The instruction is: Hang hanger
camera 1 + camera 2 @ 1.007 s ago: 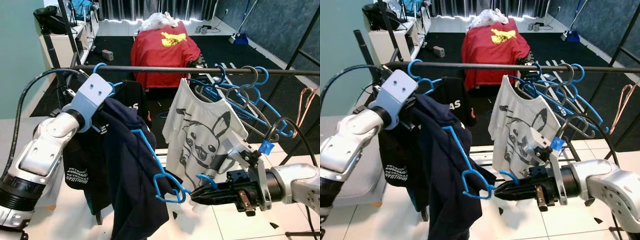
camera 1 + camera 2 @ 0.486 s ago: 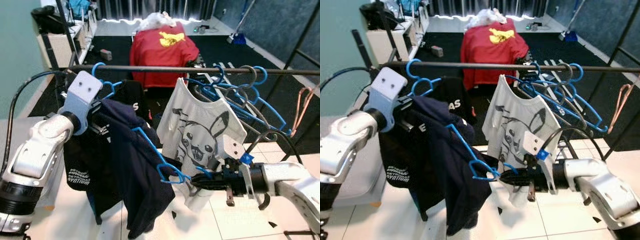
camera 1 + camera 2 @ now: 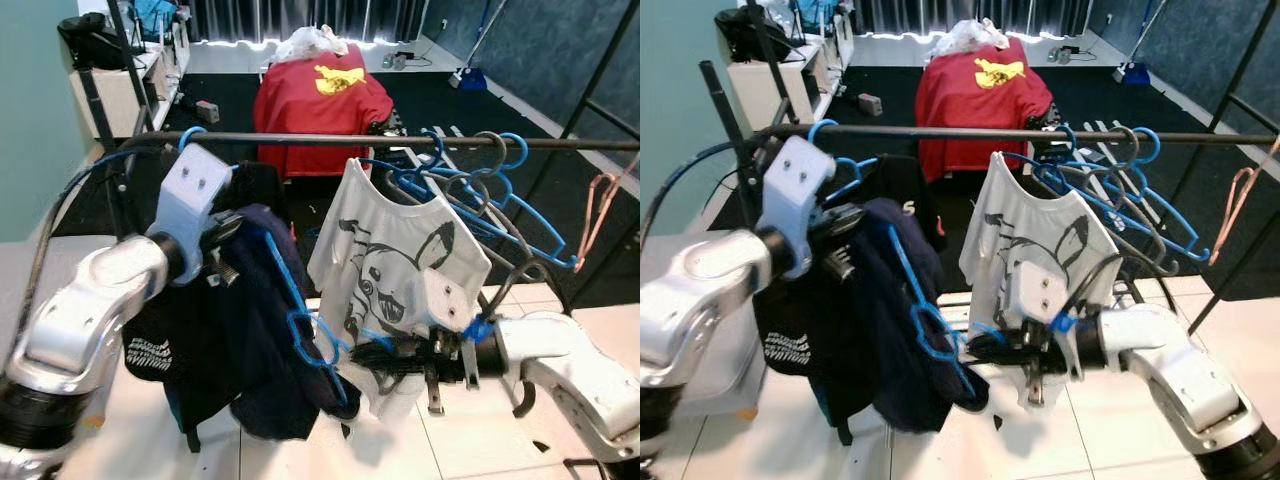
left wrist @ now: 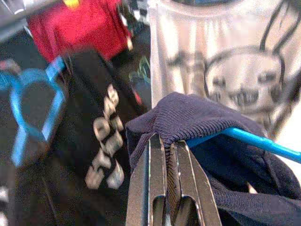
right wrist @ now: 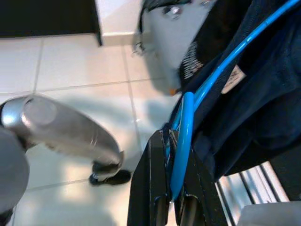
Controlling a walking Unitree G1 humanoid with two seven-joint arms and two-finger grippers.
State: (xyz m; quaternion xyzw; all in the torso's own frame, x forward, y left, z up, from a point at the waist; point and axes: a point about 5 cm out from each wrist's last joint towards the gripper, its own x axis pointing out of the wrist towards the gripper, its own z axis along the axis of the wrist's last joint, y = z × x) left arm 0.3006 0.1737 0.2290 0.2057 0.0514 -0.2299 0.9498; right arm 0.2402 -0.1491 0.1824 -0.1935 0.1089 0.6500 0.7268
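A blue hanger (image 3: 300, 315) carries a navy garment (image 3: 240, 360) and slants below the dark rail (image 3: 400, 142). My left gripper (image 3: 228, 238) is up near the rail's left end. In the left wrist view it (image 4: 168, 141) is shut on the navy fabric where that drapes over the hanger arm (image 4: 254, 141). My right gripper (image 3: 365, 352) is lower, in front of the white cartoon T-shirt (image 3: 400, 255). The right wrist view shows it (image 5: 176, 141) shut on the hanger's blue loop (image 5: 183, 141). The garment hangs bunched between both arms.
Several empty blue and grey hangers (image 3: 480, 185) crowd the rail's right half, with a copper one (image 3: 600, 200) at the far right. A black printed shirt (image 3: 150, 345) hangs behind my left arm. A red shirt (image 3: 320, 95) lies on furniture beyond. White tile floor (image 3: 450, 440) below.
My right gripper has carried the hanger's lower end left, toward the left arm, so the navy garment bunches. My left gripper has moved at about the same height.
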